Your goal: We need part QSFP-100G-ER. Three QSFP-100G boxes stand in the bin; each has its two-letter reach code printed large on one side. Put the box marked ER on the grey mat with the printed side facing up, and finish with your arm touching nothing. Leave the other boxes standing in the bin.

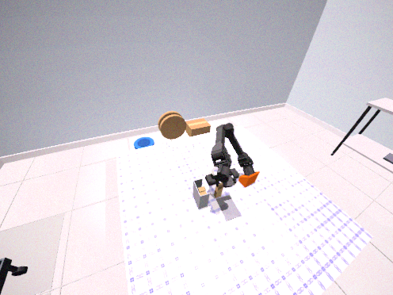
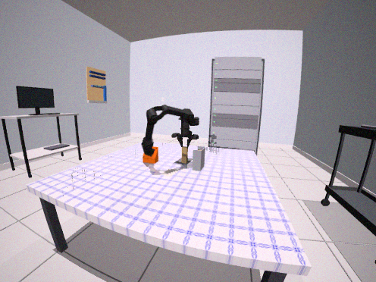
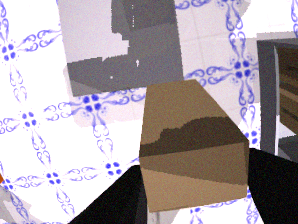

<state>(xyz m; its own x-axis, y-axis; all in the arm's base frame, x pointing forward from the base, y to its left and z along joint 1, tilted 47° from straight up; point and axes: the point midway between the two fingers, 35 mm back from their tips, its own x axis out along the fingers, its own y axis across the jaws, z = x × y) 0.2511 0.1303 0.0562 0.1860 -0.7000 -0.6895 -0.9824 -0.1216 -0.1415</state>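
Chequered tabletop (image 1: 158, 238) (image 2: 170, 205), tiled flr (image 1: 91, 246) (image 2: 23, 216), pale walls (image 1: 139, 59) (image 2: 170, 76); jaws (image 1: 219, 185) (image 2: 184, 148) gripping brown box (image 1: 218, 191) (image 2: 184, 155) (image 3: 192, 145) nr grey mat (image 1: 233, 212) (image 2: 178, 162) (image 3: 145, 55).

"What do you have?"

"A plain brown box (image 1: 218, 191) (image 2: 184, 155) (image 3: 192, 135), upright between my fingers (image 1: 211, 179) (image 2: 180, 141). I can't read its code."

"And the others?"

"Brown boxes (image 1: 202, 189) (image 3: 288, 95) stand in the narrow, open-topped grey bin (image 1: 200, 201) (image 2: 198, 159) (image 3: 267, 100), just beside mine; I can't count them."

"The mat?"

"The grey mat (image 1: 234, 212) (image 2: 179, 161) (image 3: 95, 35) lies flat near my box, partly in shadow."
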